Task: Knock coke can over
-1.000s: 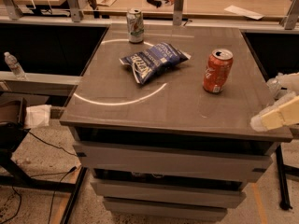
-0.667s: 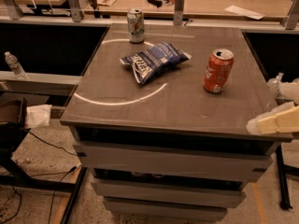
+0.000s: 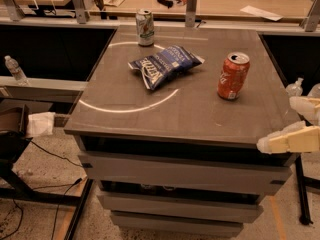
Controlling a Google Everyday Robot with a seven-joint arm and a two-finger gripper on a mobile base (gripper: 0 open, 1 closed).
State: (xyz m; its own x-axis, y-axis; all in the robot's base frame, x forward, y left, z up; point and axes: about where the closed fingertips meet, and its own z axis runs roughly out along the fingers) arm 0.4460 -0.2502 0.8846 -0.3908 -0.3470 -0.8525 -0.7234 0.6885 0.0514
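A: where's your end effector?
B: my end effector (image 3: 279,125) hangs just off the front right corner of the counter (image 3: 200,115), fingers spread apart, nothing between them
A: and the coke can?
B: coke can (image 3: 233,76) stands upright on the counter's right side, apart from my end effector; blue chip bag (image 3: 164,64) lies to its left, silver-green can (image 3: 145,28) stands at the far edge

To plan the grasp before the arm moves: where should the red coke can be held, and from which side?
Hold the coke can across its round middle, coming from the front right, where the open end effector hovers at the table corner. The can stands upright with nothing in between; the chip bag lies on its left.
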